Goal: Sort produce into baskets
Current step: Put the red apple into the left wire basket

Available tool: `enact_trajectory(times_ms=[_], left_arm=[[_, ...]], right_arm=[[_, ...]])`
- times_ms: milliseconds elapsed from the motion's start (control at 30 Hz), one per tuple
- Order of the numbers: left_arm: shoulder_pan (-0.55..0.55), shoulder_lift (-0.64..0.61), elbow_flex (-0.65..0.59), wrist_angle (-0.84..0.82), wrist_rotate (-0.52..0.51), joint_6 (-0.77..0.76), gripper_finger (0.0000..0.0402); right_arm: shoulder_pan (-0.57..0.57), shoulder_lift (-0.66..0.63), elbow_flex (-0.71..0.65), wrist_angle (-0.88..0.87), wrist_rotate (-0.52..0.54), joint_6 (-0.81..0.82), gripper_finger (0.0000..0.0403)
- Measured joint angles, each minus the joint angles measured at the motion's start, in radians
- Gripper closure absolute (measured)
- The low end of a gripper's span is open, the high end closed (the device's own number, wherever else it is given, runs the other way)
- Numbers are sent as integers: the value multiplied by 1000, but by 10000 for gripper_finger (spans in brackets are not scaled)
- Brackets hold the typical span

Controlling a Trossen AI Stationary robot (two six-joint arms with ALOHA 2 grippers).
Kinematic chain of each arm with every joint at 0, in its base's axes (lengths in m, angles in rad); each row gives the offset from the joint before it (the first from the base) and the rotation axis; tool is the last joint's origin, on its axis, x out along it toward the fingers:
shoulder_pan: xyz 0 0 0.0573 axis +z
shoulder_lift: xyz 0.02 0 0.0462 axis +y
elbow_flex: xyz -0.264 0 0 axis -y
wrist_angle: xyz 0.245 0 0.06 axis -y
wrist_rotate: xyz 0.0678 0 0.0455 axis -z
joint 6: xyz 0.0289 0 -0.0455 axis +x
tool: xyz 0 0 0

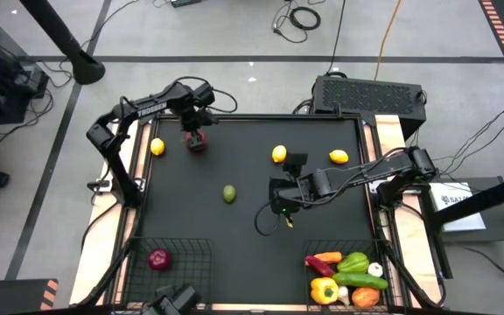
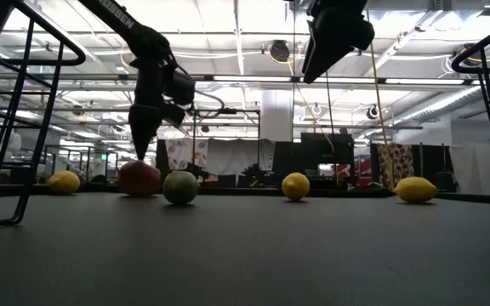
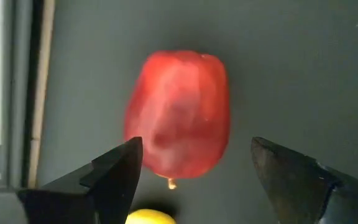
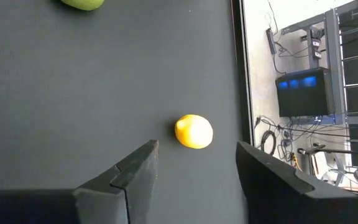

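A red apple (image 1: 199, 146) lies on the black table at the far left; it also shows in the left wrist view (image 3: 179, 115). My left gripper (image 3: 194, 155) is open and points down just above the apple (image 2: 139, 178), one finger on either side, touching nothing that I can see. My right gripper (image 1: 276, 203) is open and empty, held high over the table's middle (image 2: 334, 34). Three yellow lemons (image 1: 157, 147) (image 1: 279, 155) (image 1: 339, 157) and a green lime (image 1: 228, 193) lie loose on the table.
Two black wire baskets stand at the near edge. The left one (image 1: 191, 249) holds a purple onion (image 1: 158, 259). The right one (image 1: 383, 254) holds several vegetables. A black grilled box (image 1: 370, 92) stands beyond the far right corner.
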Motion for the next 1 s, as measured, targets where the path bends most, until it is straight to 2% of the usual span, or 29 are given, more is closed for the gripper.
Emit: enact_trajectory(times_ms=[200,667,867,933,1000], left_arm=[[11,34,2,-30,23,-2,98],[-19,21,42,-95,75,47,98],[-51,20,50,-203,251,14,98],[-71,15,52,-206,224,-5,99],[-85,4,52,-198,138,-20,106]], right_arm=[[0,0,0,0,-2,0,197],[0,0,0,0,-2,1,197],[1,0,0,-1,-2,1,197],[1,0,0,-1,-2,1,197],[1,0,0,-1,-2,0,197]])
